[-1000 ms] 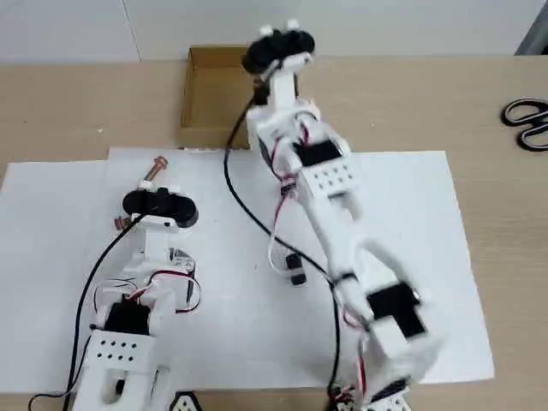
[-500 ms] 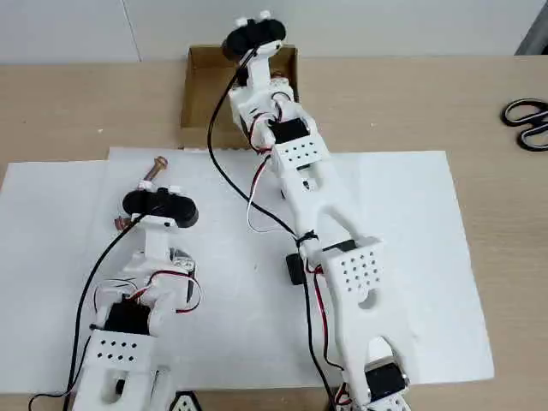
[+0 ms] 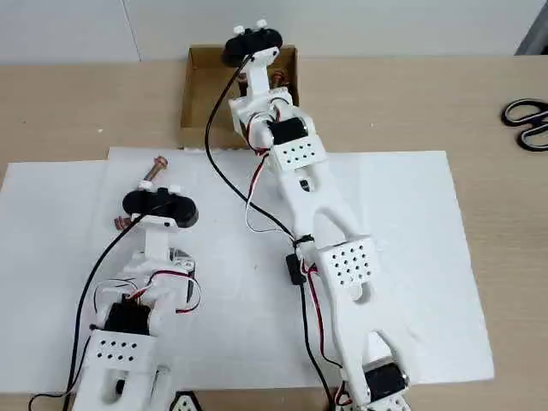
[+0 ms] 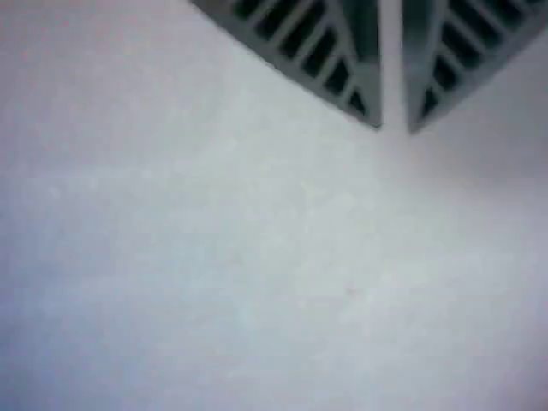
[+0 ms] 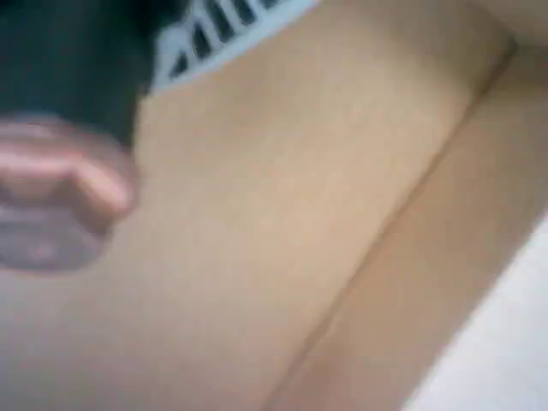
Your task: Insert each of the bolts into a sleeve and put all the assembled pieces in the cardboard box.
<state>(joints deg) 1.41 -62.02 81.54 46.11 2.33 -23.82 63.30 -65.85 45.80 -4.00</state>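
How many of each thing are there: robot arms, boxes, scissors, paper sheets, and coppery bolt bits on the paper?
Robot arms: 2, left arm and right arm
Cardboard box: 1
Scissors: 1
Paper sheets: 2
Coppery bolt bits on the paper: 2, far bit and near bit
Total: 8

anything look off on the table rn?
Nothing spilled or damaged. One oddity: scissors lie on the bare table at its right edge, unrelated to the job. Two bolt pieces lie loose on the paper, outside the cardboard box.
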